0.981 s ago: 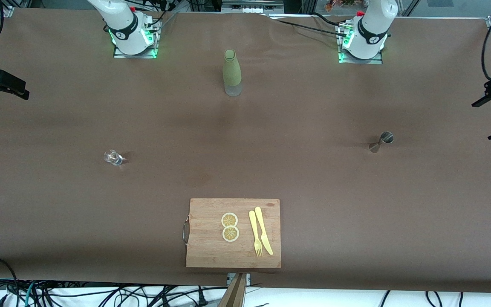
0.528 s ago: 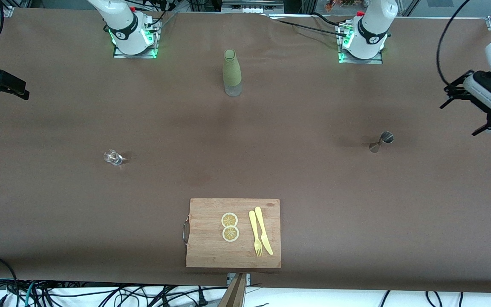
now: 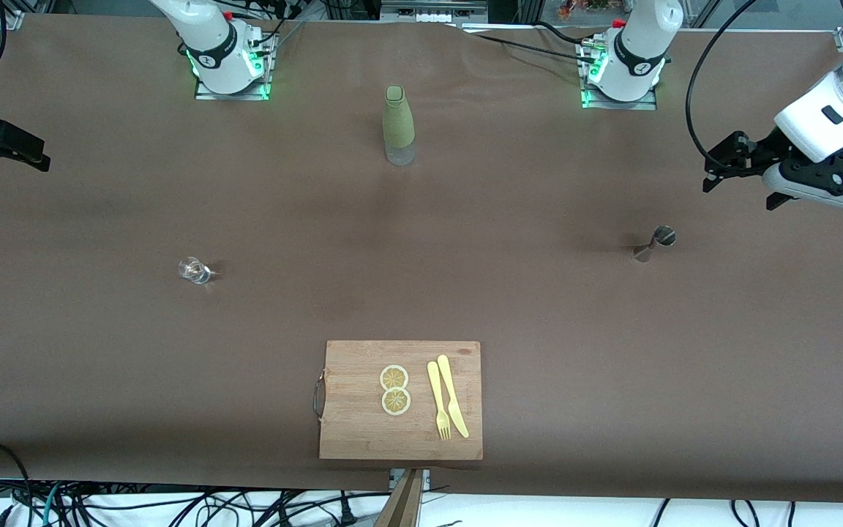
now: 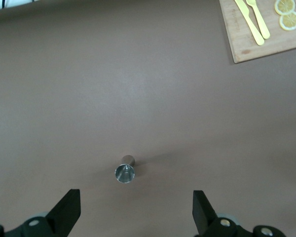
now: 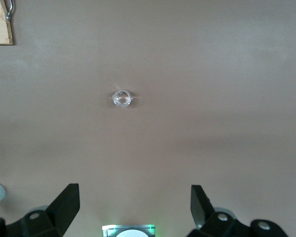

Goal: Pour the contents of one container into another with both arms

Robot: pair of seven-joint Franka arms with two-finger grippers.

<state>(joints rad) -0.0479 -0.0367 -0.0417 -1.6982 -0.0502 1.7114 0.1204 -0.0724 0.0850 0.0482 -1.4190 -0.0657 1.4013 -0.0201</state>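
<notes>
The steel jigger stands upright on the brown table toward the left arm's end; the left wrist view looks down into its top cone. My left gripper hangs open over the bare table beside the jigger, apart from it, fingers wide and empty. The clear glass cup stands toward the right arm's end and shows as a small glinting ring. My right gripper waits over that end's table edge, open, holding nothing.
An olive-green bottle stands between the two arm bases. A wooden cutting board near the front edge carries two lemon slices, a yellow fork and a knife. Cables hang along the table's edges.
The left arm has swung in from the table's end toward the jigger, and its gripper has come farther into view. The right gripper, jigger and cup have not moved.
</notes>
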